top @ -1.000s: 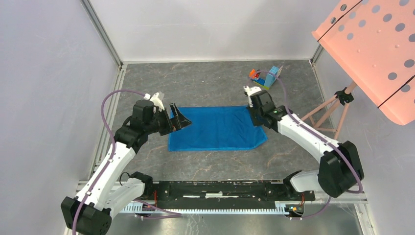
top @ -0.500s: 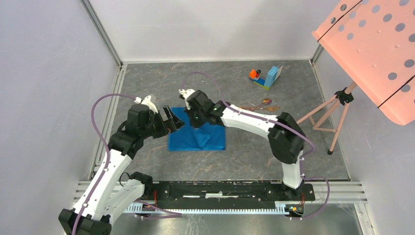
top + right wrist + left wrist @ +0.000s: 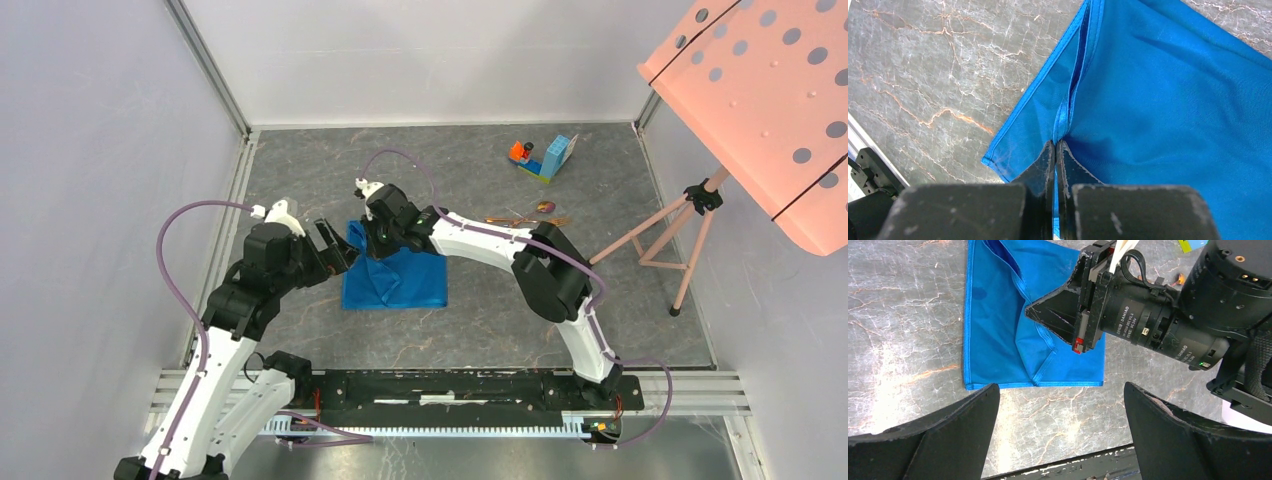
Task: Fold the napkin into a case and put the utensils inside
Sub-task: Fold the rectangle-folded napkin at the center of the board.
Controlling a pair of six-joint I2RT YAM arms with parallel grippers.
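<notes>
The bright blue napkin [image 3: 405, 283] lies folded over on the grey table, left of centre, with one edge lifted. My right gripper [image 3: 371, 244] reaches across to the cloth's upper left and is shut on a doubled hem of the napkin [image 3: 1173, 100], pinching it at the fingertips [image 3: 1055, 146]. My left gripper [image 3: 339, 249] is open and empty just left of the cloth; in the left wrist view [image 3: 1060, 405] its fingers frame bare table below the napkin [image 3: 993, 345]. The copper-gold utensils [image 3: 528, 216] lie on the table to the right, apart from the cloth.
Orange-and-blue toy block pieces [image 3: 545, 157] stand at the back right. A pink perforated panel [image 3: 760, 80] on a tripod [image 3: 682, 240] overhangs the right side. Grey walls enclose the table; a black rail [image 3: 440, 388] runs along the near edge.
My right gripper has carried the napkin's right edge leftwards across the cloth, folding it over to about half width. My left arm has drawn back a little to the left.
</notes>
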